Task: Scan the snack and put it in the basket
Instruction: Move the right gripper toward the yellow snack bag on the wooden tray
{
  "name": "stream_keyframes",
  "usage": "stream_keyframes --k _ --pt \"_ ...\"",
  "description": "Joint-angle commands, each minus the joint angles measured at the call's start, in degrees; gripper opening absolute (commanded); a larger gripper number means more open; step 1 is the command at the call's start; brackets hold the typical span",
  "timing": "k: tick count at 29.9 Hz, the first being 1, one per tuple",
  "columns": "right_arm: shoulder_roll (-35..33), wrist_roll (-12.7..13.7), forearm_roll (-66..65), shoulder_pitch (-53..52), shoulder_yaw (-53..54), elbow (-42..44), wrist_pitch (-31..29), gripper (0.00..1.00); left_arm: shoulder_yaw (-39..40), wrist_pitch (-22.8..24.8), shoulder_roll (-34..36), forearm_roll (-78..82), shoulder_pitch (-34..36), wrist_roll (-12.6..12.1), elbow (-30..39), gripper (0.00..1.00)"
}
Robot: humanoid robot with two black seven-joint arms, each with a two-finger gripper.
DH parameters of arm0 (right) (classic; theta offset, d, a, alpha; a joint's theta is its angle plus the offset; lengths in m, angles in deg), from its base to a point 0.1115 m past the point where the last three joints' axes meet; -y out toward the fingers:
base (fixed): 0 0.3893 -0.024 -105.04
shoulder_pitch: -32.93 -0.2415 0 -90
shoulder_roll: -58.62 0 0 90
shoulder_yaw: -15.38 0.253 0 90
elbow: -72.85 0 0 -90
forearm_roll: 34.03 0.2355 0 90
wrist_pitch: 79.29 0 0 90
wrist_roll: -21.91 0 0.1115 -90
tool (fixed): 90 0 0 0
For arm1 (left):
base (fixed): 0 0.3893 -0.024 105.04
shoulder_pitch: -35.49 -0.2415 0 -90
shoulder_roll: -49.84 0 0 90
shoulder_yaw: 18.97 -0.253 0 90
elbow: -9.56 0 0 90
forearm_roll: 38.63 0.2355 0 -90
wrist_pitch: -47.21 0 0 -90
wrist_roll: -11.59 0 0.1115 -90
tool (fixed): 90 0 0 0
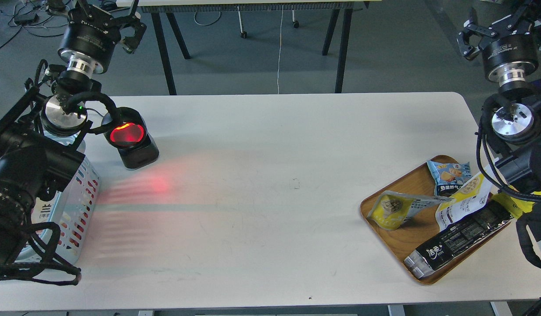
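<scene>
The snack lies at right, writing too small to read. Left gripper and right gripper, up top, gape wide, holding nothing.

One camera only, riding on the robot's head, looking forward and down across the white table from the near edge. It's high enough that almost the whole tabletop fits, near edge at six o'clock, far edge well above centre, then grey floor and another table's legs toward twelve. The left arm crowds in close at nine o'clock, the right arm at three, both large and partly cropped. With a single view, there's no overlap between cameras to report.
</scene>
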Motion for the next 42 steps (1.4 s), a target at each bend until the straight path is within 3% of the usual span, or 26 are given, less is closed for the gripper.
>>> stream_keyframes --k 1,9,13,23,34,42 --pt "0.2 0.0 0.0 0.0 1.2 -0.1 0.0 1.00 -0.1 0.0 0.6 0.0 0.0 0.0 0.0 1.00" --pt "-1.2 0.0 -0.1 -0.4 1.9 -4.9 -0.1 1.00 -0.3 0.0 0.9 0.1 0.5 -0.2 0.1 1.00" --pt "-6.3 0.0 -0.9 -1.1 0.9 -9.7 -0.2 1.00 -0.3 0.0 1.2 0.1 0.5 -0.1 0.6 1.00" --pt "-15.8 0.0 -3.1 -13.3 -21.1 -20.3 -1.3 1.00 -0.9 0.0 3.7 0.1 -0.2 -0.1 0.9 1.00" --pt "-17.5 0.0 -30.3 -27.9 -38.0 -33.2 -0.8 1.00 -0.2 0.0 6.9 0.1 -0.2 0.1 0.9 1.00" --pt "-16.9 0.0 -50.7 -42.5 -58.9 -47.0 7.3 1.00 0.0 0.0 7.6 0.0 -1.2 1.0 0.9 1.00"
